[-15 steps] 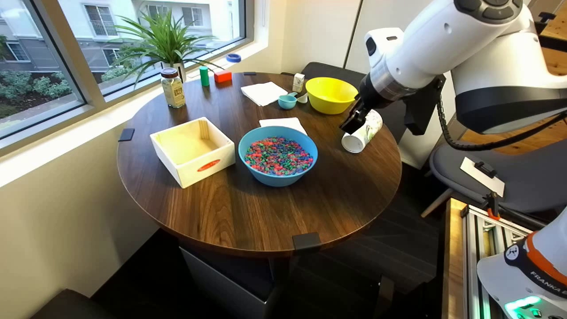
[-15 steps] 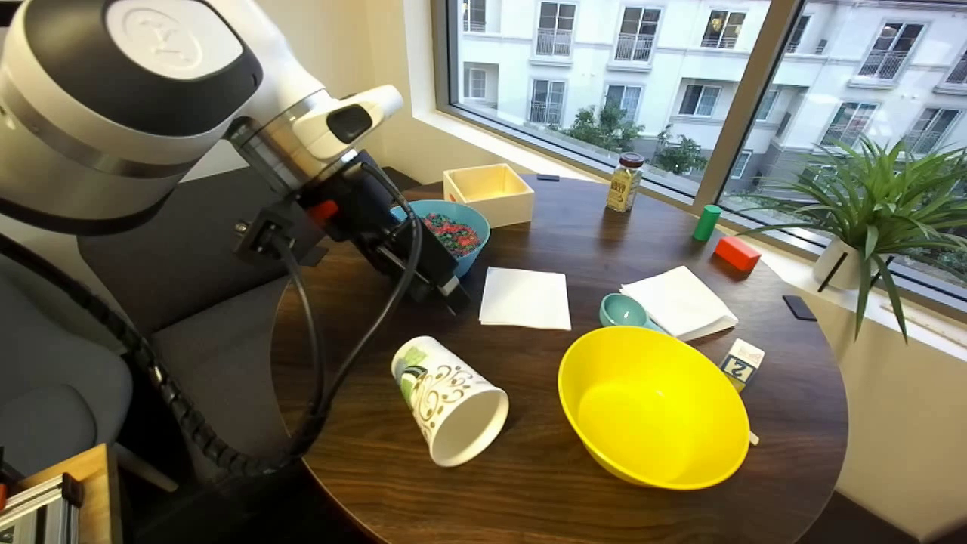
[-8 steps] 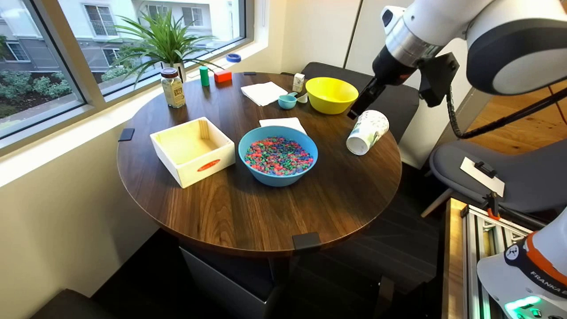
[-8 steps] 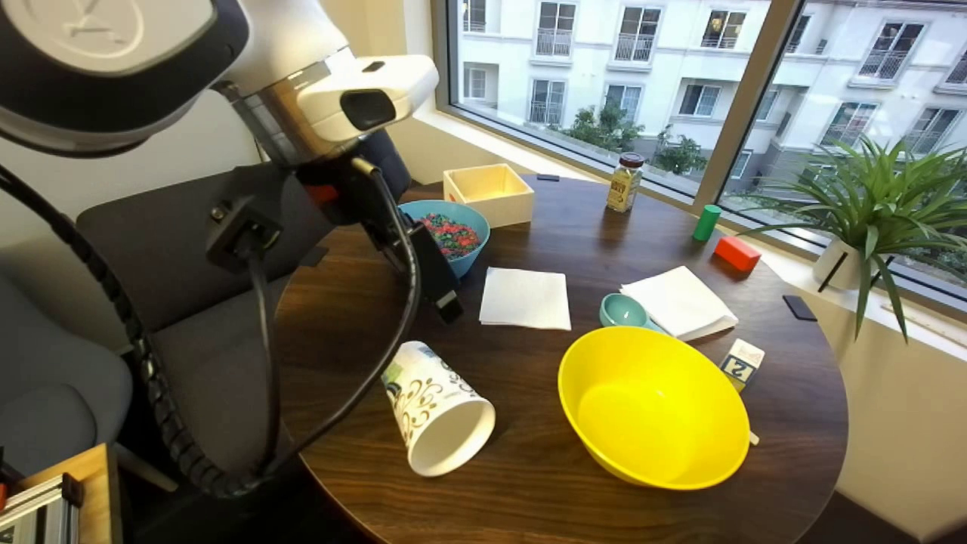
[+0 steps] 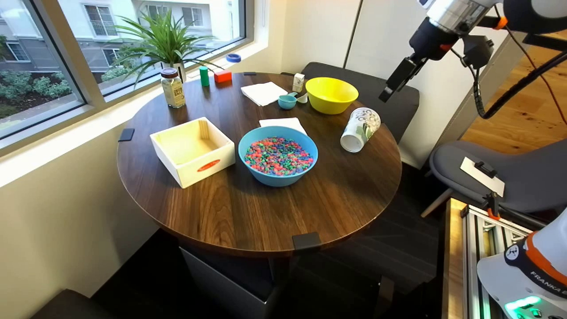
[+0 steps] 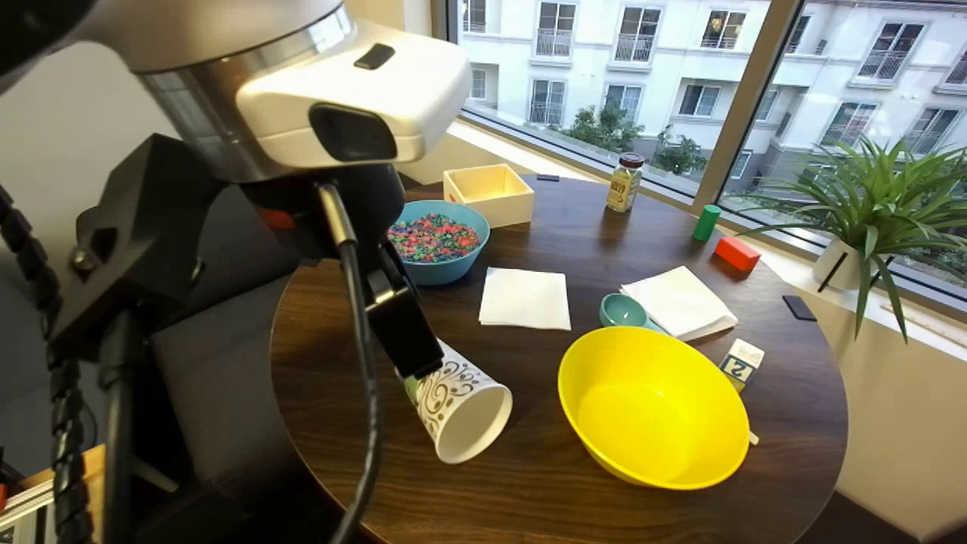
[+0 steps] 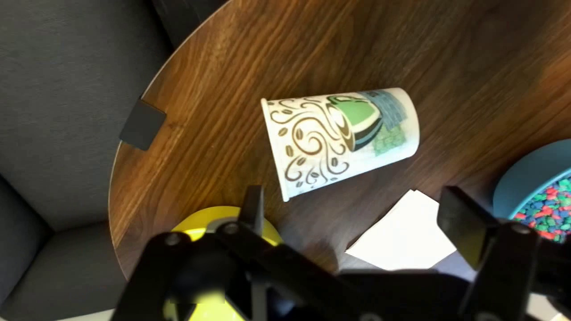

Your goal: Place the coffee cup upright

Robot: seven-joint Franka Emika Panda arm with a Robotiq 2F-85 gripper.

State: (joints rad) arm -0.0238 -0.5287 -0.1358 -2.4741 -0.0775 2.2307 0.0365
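The coffee cup [image 5: 361,128] is a white tapered paper cup with brown swirls and a green-blue print. It lies on its side on the table near the edge, and also shows in an exterior view [image 6: 461,404] with its open mouth toward the yellow bowl. In the wrist view the whole cup [image 7: 343,138] lies sideways, apart from my fingers. My gripper [image 7: 354,209] is open and empty, with its fingers wide apart. It hangs in the air above the table, tilted, in both exterior views [image 5: 386,94] [image 6: 424,369], where it partly covers the cup's base end in one.
A yellow bowl [image 6: 653,408] stands close to the cup. A blue bowl of coloured bits [image 5: 277,175], a wooden box [image 5: 195,153], napkins [image 6: 525,298], a teal scoop [image 5: 287,102], a small carton [image 5: 298,82] and a spice jar [image 5: 173,88] stand on the round table.
My gripper has risen and drawn back from above the table beside the cup. The cup has rolled a little one way and back, still on its side.
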